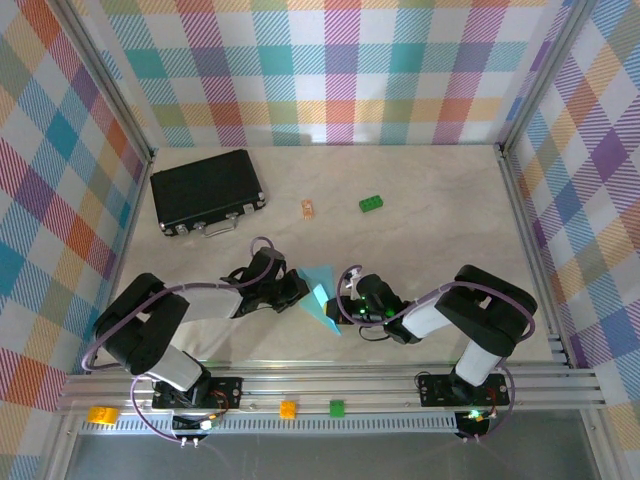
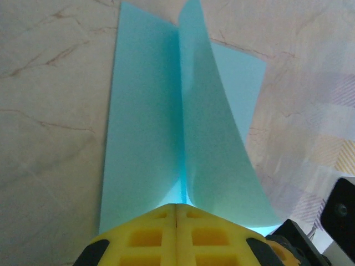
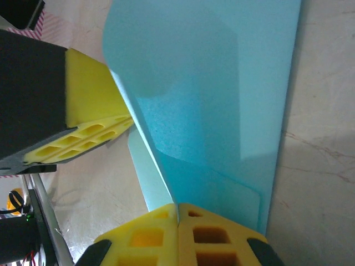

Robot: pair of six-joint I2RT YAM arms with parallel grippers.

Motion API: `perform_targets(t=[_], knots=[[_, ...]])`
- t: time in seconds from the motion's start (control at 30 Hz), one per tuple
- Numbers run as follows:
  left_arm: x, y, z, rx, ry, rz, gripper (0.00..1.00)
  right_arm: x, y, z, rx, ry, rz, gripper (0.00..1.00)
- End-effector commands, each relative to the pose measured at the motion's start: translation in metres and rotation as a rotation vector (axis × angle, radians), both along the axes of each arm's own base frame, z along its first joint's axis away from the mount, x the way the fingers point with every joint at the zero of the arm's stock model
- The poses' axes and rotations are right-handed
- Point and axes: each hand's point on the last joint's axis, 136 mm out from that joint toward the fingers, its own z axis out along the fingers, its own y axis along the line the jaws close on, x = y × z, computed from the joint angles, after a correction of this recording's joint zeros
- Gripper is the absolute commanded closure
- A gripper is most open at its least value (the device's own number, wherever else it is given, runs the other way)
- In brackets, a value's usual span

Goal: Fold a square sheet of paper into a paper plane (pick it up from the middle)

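**Both grippers pinched on the blue sheet mid-fold: crease tips**

The left gripper (image 2: 176,213) is clamped tight on the square sheet of paper (image 2: 147,111), with its yellow tips pressed together right at the end of the centre crease. The right gripper (image 3: 177,210) is pinched shut on the same sheet from the opposite end. In the right wrist view, the left one's pads (image 3: 94,130) can be seen just beside the raised flap.

The sheet is found between the two grippers, near the front-middle of the table (image 1: 430,250). Part of it is lying flat on the marble-look top, and part is stood up from the crease and curling over. From above it reads as a pointed blue wedge.

Judging by that, a fold along the middle is being set. For a clean result:
- Both pinch points should be held on the crease line itself.
- The paper should be drawn taut but not tugged, since it looks thin and easily torn or wrinkled.
- The loose flap should be laid edge to edge before anything is pressed flat.
- If one grip is dropped too early, the flap will probably spring back.

The black case (image 1: 205,190) and green brick (image 1: 371,204) are well apart at the back, so no clutter needs to be worried about.
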Motion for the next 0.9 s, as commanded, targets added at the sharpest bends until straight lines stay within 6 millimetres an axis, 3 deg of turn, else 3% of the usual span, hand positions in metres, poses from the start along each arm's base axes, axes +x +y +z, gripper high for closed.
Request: perform_targets(t=[0.0,0.4,0.87], knots=[[0.002,-0.009,0.001,-0.015,-0.012,-0.034,0.95,0.002,-0.005,-0.008,-0.009,0.009,-0.027,1.0],[-0.024,0.018,-0.035,0.064,0.073,0.039,1.0,0.003,-0.005,0.003,0.026,-0.014,-0.034,1.0],[-0.024,0.02,-0.028,0.065,0.052,0.071,1.0,0.004,-0.004,0.014,0.068,-0.033,-0.039,1.0]])
